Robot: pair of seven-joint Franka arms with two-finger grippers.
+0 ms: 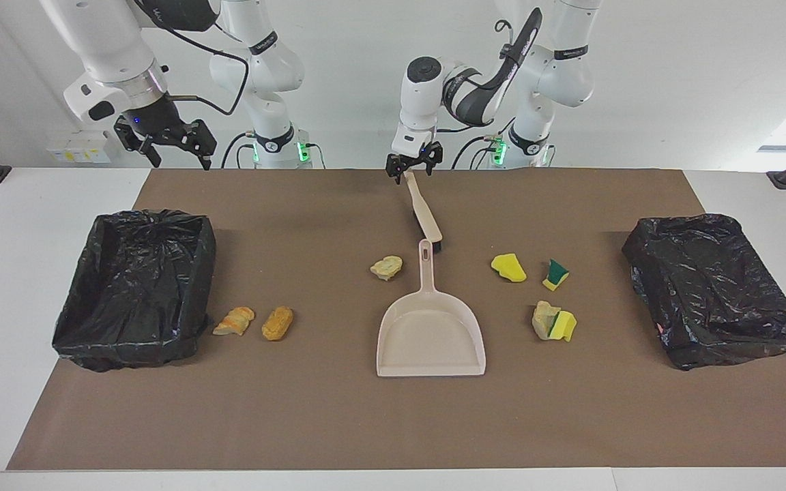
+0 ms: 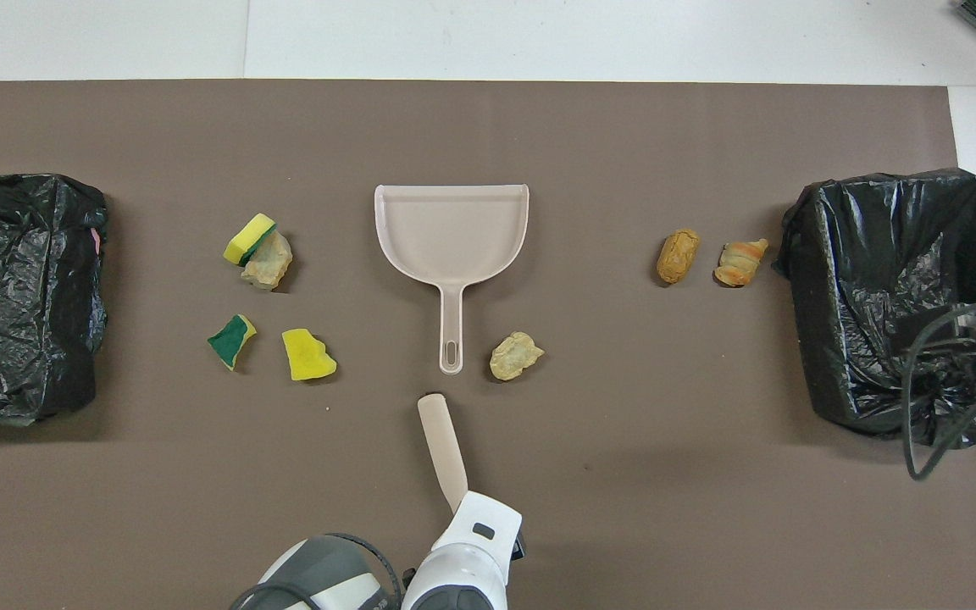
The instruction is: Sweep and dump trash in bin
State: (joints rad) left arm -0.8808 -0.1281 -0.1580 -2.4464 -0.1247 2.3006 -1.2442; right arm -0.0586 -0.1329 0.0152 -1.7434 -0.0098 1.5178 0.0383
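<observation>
Beige plastic dustpan lies flat mid-desk, mouth pointing away from the robots, handle toward them, nothing in it. Trash all loose on the brown mat: a tan foam chunk beside the dustpan handle; two orange bread-like pieces just beside the black-lined bin at the right arm's end; a yellow sponge scrap, a green-backed scrap and a yellow sponge touching a beige chunk toward the second black-lined bin at the left arm's end. Beige-handled brush rests on the mat, bristle end close to the dustpan handle. Left hand sits right at the brush handle's tip, fingers parted, seemingly not clamped on it. Right hand waits raised over the desk edge, fingers spread, holding nothing. Judgement: nothing swept or dumped; whole task remains, starting with grasping the brush.
</observation>
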